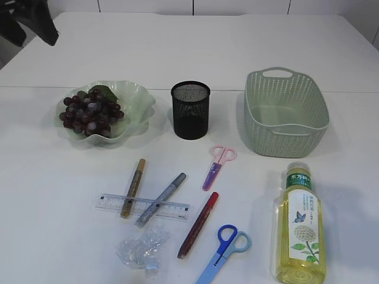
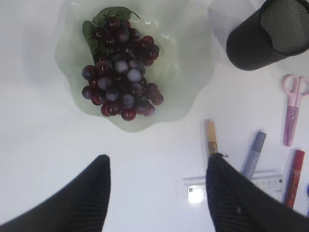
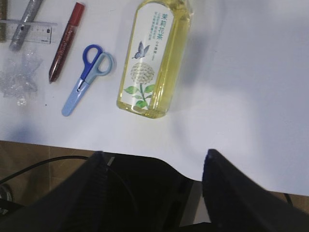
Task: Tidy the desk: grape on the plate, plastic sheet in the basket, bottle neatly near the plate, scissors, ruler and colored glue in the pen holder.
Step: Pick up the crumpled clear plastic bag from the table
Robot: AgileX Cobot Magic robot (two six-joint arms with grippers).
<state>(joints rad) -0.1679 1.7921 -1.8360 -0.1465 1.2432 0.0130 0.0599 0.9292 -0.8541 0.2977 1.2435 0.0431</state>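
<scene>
Dark red grapes (image 1: 90,112) lie on the green wavy plate (image 1: 137,100). My left gripper (image 2: 158,164) hovers open and empty above the table just in front of that plate (image 2: 188,58). The black mesh pen holder (image 1: 190,109) stands beside it. On the table lie pink scissors (image 1: 218,167), blue scissors (image 1: 228,247), a clear ruler (image 1: 174,208), gold (image 1: 133,187), silver (image 1: 161,199) and red (image 1: 198,225) glue pens, and crumpled plastic sheet (image 1: 142,251). The yellow bottle (image 3: 152,58) lies flat. My right gripper (image 3: 154,157) is open and empty past the table's front edge.
The pale green basket (image 1: 284,112) stands at the right behind the bottle (image 1: 300,228). The left arm (image 1: 35,23) shows dark at the exterior view's top-left corner. The gold and silver pens lie across the ruler. Brown floor and a cable show below the table edge (image 3: 58,145).
</scene>
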